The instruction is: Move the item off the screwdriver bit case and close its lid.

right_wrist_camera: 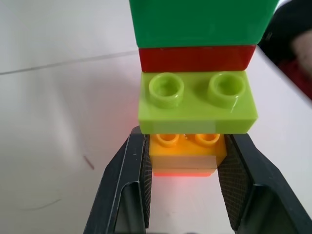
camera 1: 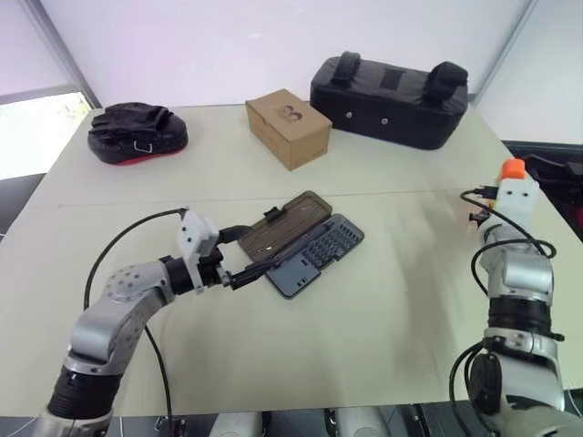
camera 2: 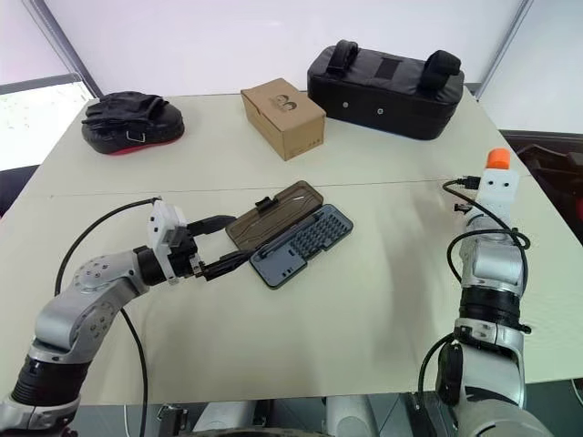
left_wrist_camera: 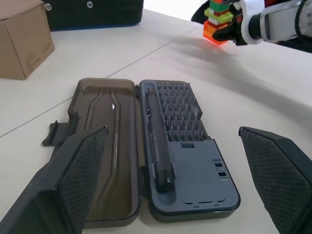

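The table [camera 1: 383, 300] carries a black bag [camera 1: 390, 100] and a cardboard box [camera 1: 288, 127] along its far edge, with a black mitt [camera 1: 137, 134] at the far left, all well apart from the work. In the middle the bit case [camera 1: 314, 255] lies fully open, its smoky lid [camera 1: 282, 228] flat on the table beside the bit tray, and nothing rests on either half. The block tower [left_wrist_camera: 218, 19] is already off the case, pinched at its orange base by the right gripper [right_wrist_camera: 184, 168] out near the table's right edge; the left wrist view shows it just above the surface or barely touching, I cannot tell which. The left gripper [left_wrist_camera: 170, 178] sits spread wide, level, with the open case ahead of its fingertips. To do this step well, I would lower the tower until its base sits flat before letting go, so it does not topple. Then hook a left finger under the lid's outer edge by the latch tab [camera 1: 271, 214], swing it over the hinge, and press until it catches.
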Robot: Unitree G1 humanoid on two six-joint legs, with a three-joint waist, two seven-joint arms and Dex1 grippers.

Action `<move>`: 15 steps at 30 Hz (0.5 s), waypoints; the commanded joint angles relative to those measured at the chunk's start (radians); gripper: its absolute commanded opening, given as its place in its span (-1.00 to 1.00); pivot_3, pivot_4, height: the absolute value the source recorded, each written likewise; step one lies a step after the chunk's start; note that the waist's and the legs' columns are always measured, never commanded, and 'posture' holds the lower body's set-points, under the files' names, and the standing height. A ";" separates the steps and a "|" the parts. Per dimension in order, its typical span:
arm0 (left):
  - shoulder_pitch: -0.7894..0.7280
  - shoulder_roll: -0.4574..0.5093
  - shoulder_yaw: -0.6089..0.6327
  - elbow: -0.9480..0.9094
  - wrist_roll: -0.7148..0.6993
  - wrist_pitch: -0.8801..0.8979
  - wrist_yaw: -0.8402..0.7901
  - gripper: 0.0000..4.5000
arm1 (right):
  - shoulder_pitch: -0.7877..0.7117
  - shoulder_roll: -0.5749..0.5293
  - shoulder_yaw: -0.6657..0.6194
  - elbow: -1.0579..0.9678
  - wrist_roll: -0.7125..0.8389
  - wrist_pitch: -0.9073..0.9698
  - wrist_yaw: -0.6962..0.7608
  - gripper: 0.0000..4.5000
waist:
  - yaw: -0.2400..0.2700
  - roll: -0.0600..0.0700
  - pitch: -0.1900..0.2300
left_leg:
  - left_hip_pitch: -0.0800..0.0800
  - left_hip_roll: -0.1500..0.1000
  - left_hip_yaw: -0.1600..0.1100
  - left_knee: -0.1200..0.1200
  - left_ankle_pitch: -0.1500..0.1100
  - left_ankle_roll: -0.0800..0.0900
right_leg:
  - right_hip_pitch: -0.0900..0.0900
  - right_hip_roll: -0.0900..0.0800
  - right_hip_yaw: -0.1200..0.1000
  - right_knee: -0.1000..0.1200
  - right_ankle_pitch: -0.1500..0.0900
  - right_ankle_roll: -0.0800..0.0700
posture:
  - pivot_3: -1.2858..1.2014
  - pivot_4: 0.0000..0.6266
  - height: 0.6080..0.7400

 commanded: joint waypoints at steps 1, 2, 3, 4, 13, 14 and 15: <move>-0.008 -0.002 0.020 -0.009 0.004 -0.023 0.005 1.00 | -0.039 -0.063 -0.026 0.068 0.003 -0.084 -0.009 -0.44 | 0.004 0.000 0.000 | 0.000 0.000 0.000 0.000 0.000 0.000 | 0.000 0.000 0.000 0.000 0.000 0.000 | 0.03 -0.52 1.00; -0.005 -0.003 0.022 -0.011 0.004 -0.023 0.007 1.00 | -0.043 -0.073 -0.026 0.092 0.004 -0.099 -0.013 -0.44 | 0.004 0.000 0.000 | -0.001 0.000 0.000 0.000 0.000 0.000 | 0.000 0.000 0.000 -0.001 0.000 0.000 | 0.03 -0.52 1.00; 0.000 -0.003 0.024 -0.013 0.004 -0.023 0.010 1.00 | -0.046 -0.081 -0.023 0.111 0.004 -0.113 -0.015 -0.44 | 0.003 0.000 0.000 | -0.001 0.000 0.000 0.000 0.000 0.000 | 0.000 -0.001 0.000 -0.001 0.000 0.000 | 0.03 -0.52 1.00; 0.004 -0.003 0.025 -0.015 0.005 -0.023 0.013 1.00 | -0.051 -0.087 -0.022 0.129 0.006 -0.122 -0.016 -0.44 | 0.003 0.000 0.000 | -0.001 0.000 0.000 0.000 0.000 0.001 | 0.000 -0.001 0.000 -0.002 0.000 0.000 | 0.03 -0.52 1.00; 0.011 -0.009 0.027 -0.019 0.007 -0.022 0.038 1.00 | -0.059 -0.094 -0.019 0.213 0.025 -0.160 -0.039 0.63 | 0.001 0.000 0.000 | 0.000 0.000 0.001 0.000 0.000 0.001 | 0.001 0.000 0.001 -0.001 0.000 0.000 | 0.03 -0.52 1.00; 0.010 -0.008 0.028 -0.017 0.007 -0.022 0.040 1.00 | -0.059 -0.095 -0.019 0.219 0.027 -0.160 -0.042 0.87 | 0.001 0.000 0.000 | 0.000 0.000 0.001 0.000 0.000 0.001 | 0.001 -0.001 0.001 -0.001 0.000 0.000 | 0.03 -0.52 1.00; 0.010 -0.008 0.029 -0.017 0.007 -0.023 0.042 1.00 | -0.060 -0.096 -0.018 0.224 0.027 -0.160 -0.045 0.96 | 0.002 0.000 0.000 | 0.000 0.000 0.001 0.000 0.000 0.001 | 0.001 -0.001 0.001 -0.001 0.000 0.000 | 0.03 -0.52 1.00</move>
